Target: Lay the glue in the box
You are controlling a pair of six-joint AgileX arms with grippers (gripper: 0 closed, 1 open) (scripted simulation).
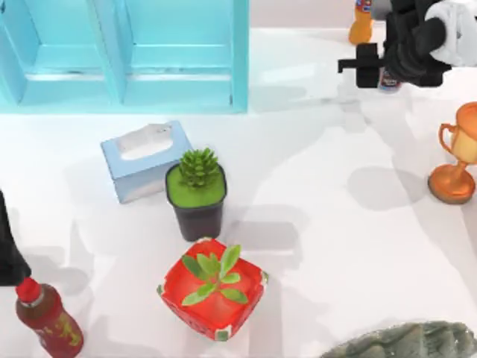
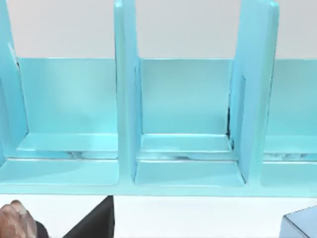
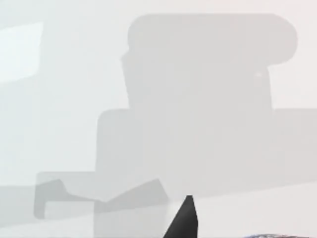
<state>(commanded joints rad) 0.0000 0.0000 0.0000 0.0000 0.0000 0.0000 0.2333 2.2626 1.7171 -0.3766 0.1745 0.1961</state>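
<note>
My right gripper (image 1: 373, 71) sits far right over one glue (image 1: 389, 80) bottle, grip state unclear. One blue box (image 1: 127, 56) far left. Two potted plants (image 1: 197, 190), one trophy (image 1: 458, 153).

Right arm (image 1: 417, 37) blocky black with white casing (upper right), left arm (image 1: 9, 253) black

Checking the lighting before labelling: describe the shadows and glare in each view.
Top view: soft grey shadows fall on the white table beside the trophy and the black pot. Left wrist view: the turquoise box is evenly lit, with pale sheen on its ledges. Right wrist view: a broad blocky arm shadow lies across the tabletop.
</note>
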